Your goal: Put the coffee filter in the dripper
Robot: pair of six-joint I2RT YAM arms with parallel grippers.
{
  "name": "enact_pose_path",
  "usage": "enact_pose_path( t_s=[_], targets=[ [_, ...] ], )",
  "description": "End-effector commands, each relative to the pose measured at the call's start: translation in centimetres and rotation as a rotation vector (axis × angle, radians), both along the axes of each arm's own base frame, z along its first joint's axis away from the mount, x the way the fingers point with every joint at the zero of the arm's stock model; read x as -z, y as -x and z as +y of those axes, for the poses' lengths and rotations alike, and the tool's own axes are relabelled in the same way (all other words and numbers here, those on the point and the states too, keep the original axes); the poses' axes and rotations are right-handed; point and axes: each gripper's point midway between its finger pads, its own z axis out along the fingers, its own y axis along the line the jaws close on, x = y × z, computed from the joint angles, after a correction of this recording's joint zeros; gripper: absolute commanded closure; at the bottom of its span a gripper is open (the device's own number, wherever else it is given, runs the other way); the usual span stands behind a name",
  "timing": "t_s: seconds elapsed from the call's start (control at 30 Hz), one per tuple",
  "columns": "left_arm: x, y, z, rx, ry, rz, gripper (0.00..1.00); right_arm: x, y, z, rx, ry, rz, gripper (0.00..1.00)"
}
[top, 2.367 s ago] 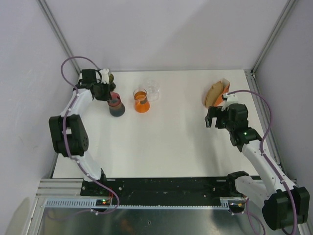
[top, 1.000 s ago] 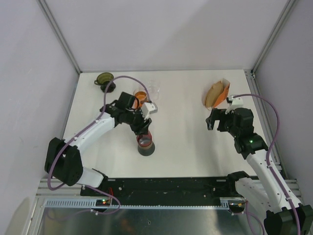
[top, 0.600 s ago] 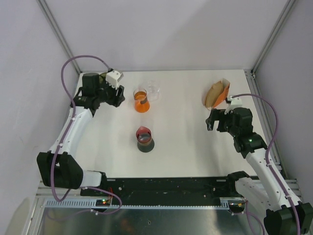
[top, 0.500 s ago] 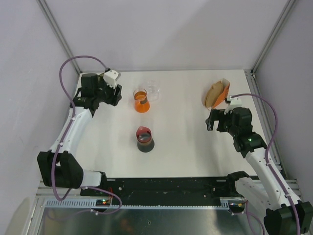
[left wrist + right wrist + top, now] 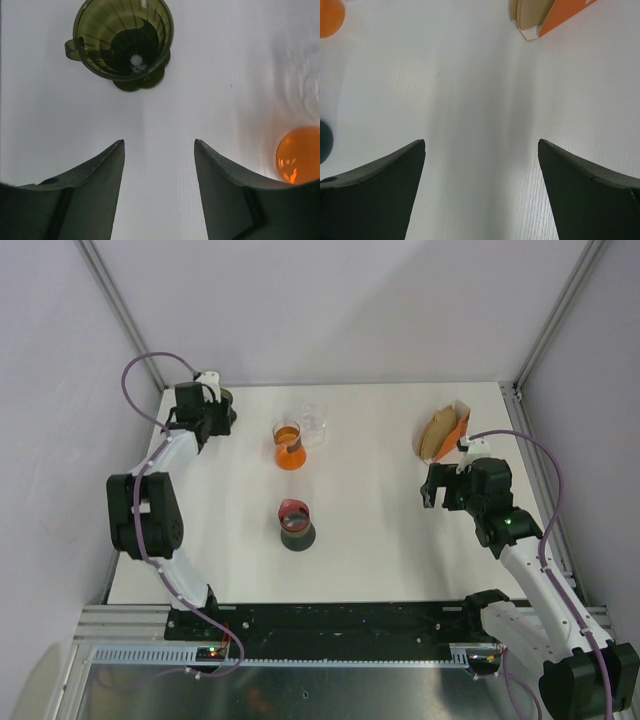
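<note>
The olive-green dripper [image 5: 123, 42] stands upright and empty at the table's far left corner, just ahead of my left gripper [image 5: 159, 142], which is open with only bare table between its fingers. In the top view the left gripper [image 5: 217, 412] covers most of the dripper [image 5: 227, 395]. The tan coffee filters [image 5: 437, 432] stand stacked in an orange holder [image 5: 460, 425] at the far right. My right gripper [image 5: 433, 486] hovers a little nearer than that stack, wide open and empty [image 5: 481, 142], and the coffee filters [image 5: 530, 14] show at the top edge of its view.
An orange flask [image 5: 288, 446] and a clear glass cup [image 5: 315, 422] stand at the back centre. A dark cup with a red rim [image 5: 296, 525] sits mid-table. The flask [image 5: 298, 155] lies to the right of my left fingers.
The left gripper let go of the dark cup mid-table and swung back to the far left corner, over the dripper. The right arm has barely moved.
</note>
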Motion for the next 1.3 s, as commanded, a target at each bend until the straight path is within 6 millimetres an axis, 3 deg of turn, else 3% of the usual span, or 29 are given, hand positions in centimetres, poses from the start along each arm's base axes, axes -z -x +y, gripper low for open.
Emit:
enact_pose_path(
  t_s=[0.0,0.17,0.43,0.83,0.93,1.1,1.17,1.27],
  targets=[
    [-3.8,-4.2,3.0,-0.201,0.133,-0.154,0.38,-2.1,-0.8,-0.2,0.012,0.012,-0.057,0.01],
    [-1.9,-6.1,6.2,-0.358,0.253,-0.145,0.36,-1.9,-1.1,-0.3,0.017,0.016,-0.054,0.01],
    [0.4,-9.1,5.6,-0.344,0.351,-0.114,0.35,-1.4,-1.4,-0.3,0.02,0.024,-0.036,0.01],
    [4.0,-12.6,7.2,-0.408,0.459,-0.042,0.39,-1.3,-1.7,-0.6,0.038,0.042,-0.04,0.01],
    [3.8,-13.1,7.4,-0.408,0.45,-0.041,0.41,-1.5,-2.0,-0.4,0.036,0.04,-0.052,0.01],
    [4.6,-13.3,7.0,-0.385,0.458,0.013,0.53,-1.8,-2.2,0.0,0.026,0.04,-0.06,0.01],
    [5.1,-13.2,6.7,-0.379,0.463,0.038,0.65,-1.8,-2.2,0.0,0.025,0.048,-0.054,0.01],
    [5.2,-12.9,6.2,-0.357,0.48,0.056,0.9,-1.8,-2.1,0.0,0.026,0.058,-0.047,0.01]
  ],
)
